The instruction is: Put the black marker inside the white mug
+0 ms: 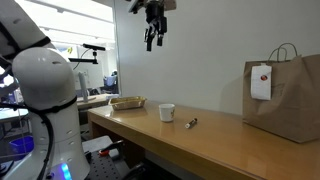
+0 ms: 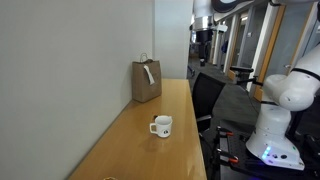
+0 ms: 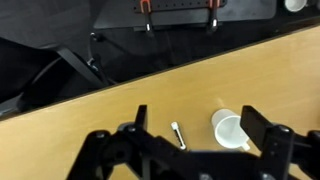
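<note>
The black marker [image 1: 189,123] lies flat on the wooden table [image 1: 200,145], just beside the white mug [image 1: 166,112]. The mug stands upright, its handle visible in an exterior view [image 2: 161,126]; the marker is partly visible there. In the wrist view the marker [image 3: 178,134] lies left of the mug [image 3: 230,130], a short gap between them. My gripper [image 1: 153,38] hangs high above the table, far above both, also seen in an exterior view [image 2: 203,37]. In the wrist view its fingers [image 3: 195,135] are spread wide and empty.
A brown paper bag [image 1: 287,98] with a white tag stands on the table near the wall, also seen in an exterior view [image 2: 146,80]. A shallow tan tray [image 1: 128,102] sits at the table's other end. The robot base [image 1: 43,160] stands beside the table. A dark chair [image 2: 215,95] is near the table edge.
</note>
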Controlling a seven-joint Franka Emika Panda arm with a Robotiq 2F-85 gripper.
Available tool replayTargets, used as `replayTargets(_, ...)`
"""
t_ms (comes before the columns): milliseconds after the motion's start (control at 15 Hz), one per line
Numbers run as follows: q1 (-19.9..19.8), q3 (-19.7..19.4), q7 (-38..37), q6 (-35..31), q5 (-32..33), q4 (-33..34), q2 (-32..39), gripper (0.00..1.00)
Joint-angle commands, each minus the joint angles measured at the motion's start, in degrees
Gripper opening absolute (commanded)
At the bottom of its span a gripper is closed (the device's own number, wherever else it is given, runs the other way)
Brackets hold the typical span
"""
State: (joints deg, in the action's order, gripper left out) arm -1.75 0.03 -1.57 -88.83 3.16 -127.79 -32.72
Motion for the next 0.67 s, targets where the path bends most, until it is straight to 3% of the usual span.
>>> replayTargets(0, 1.30, -2.16, 6.97, -4.16, 0.79, -0.56, 1.84, 1.00)
replayTargets(200, 1.83, -3.83, 14.75, -9.74, 1.05, -1.09, 5.50, 1.00)
replayTargets(600, 1.20, -4.73, 22.32, -22.67, 2.73, -2.07, 17.05, 1.00)
